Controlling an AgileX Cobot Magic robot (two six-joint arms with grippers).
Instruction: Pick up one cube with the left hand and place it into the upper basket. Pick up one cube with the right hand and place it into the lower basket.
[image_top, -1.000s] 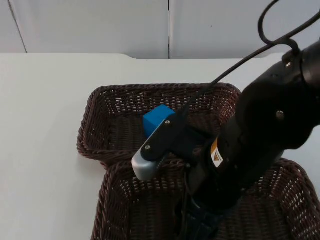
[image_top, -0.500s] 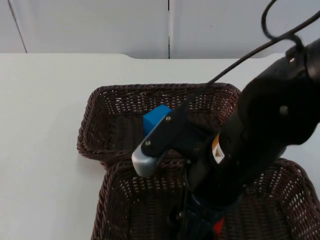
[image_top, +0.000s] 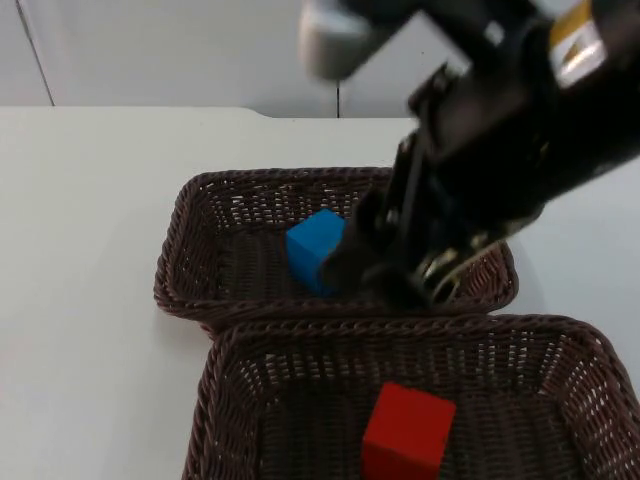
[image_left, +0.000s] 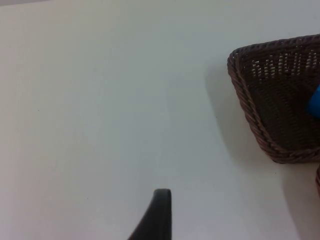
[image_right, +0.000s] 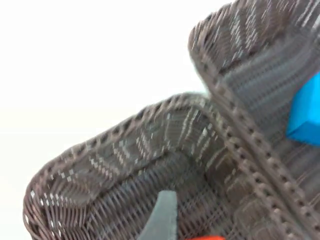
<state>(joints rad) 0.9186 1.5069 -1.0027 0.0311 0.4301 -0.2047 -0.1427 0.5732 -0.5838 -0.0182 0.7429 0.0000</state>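
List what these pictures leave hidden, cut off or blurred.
- Right gripper, top view: blurred by motion, so its fingers cannot be read.
- Blue cube: the right arm covers its right side in the top view; the picture edge cuts it in both wrist views.
- Red cube: cut off by the lower edge of the top view.
- Upper basket: its right half is behind the arm.
- Lower basket: its near rim is out of frame.

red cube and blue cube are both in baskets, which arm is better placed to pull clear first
Right: its gripper hangs above the lower basket, already lifted off the red cube. The left gripper waits over bare table.
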